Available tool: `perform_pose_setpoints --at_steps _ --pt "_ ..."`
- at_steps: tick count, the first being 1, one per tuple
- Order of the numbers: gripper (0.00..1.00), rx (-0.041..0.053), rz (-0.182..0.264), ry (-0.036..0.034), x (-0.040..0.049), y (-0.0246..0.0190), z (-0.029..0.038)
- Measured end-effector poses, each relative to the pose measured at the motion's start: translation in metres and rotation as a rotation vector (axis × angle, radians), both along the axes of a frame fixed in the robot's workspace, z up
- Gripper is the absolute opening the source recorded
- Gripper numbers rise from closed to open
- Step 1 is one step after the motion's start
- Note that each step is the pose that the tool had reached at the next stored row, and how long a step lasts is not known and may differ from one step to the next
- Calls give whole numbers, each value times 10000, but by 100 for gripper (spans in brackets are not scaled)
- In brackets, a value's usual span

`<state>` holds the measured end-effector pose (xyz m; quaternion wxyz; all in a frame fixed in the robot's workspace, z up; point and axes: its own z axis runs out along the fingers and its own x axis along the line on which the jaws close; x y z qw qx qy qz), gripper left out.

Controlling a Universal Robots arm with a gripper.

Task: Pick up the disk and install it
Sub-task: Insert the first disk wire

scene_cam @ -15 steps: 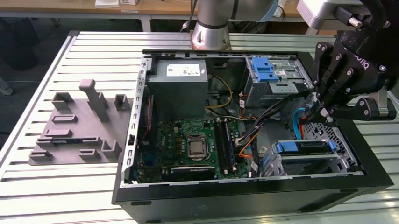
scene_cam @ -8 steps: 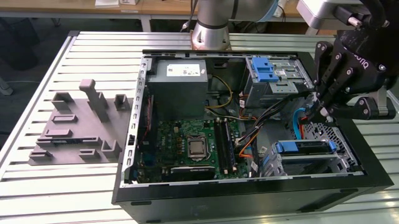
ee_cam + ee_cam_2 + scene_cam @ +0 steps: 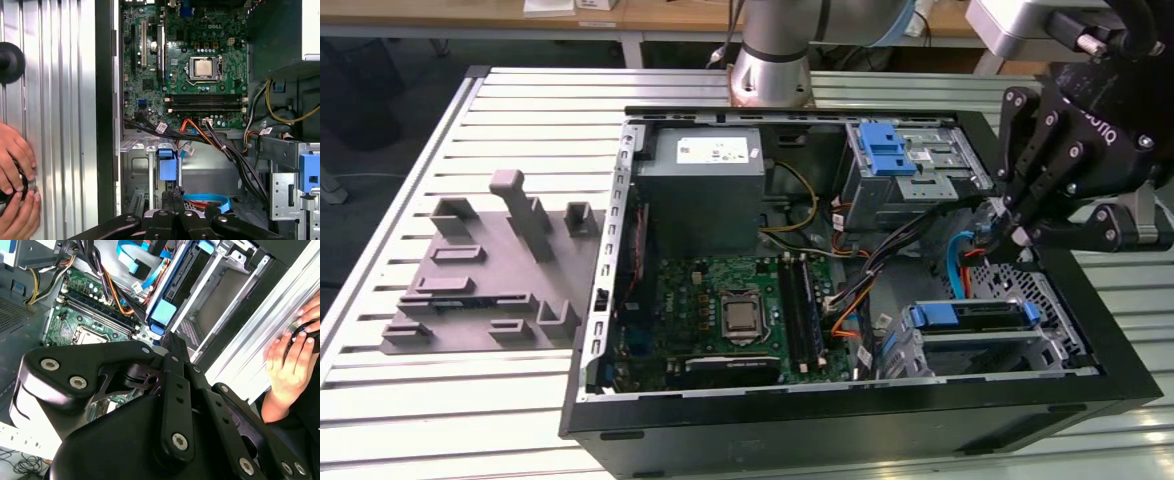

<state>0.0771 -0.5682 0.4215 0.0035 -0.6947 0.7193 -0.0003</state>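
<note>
The gripper (image 3: 1015, 238) hangs over the open computer case (image 3: 854, 425) toward the exterior view's right, its fingers drawn narrow together and holding nothing. The disk (image 3: 974, 314) sits in the drive cage (image 3: 1061, 305) at the case's near corner on that same side, nearer and lower than the gripper and apart from it, with the motherboard (image 3: 720, 310) to the exterior view's left. In the first wrist view the disk (image 3: 167, 164) stands edge-on just beyond the fingertips (image 3: 167, 200), and a person's hand (image 3: 15, 165) rests on the slatted table (image 3: 60, 100) outside the case.
</note>
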Motion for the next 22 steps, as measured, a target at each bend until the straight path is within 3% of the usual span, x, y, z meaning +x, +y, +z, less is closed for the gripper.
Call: perform_pose_setpoints --at_steps 10,22 --pt "11 -1 0 2 96 23 -6" --pt "11 -9 1 1 103 41 -9"
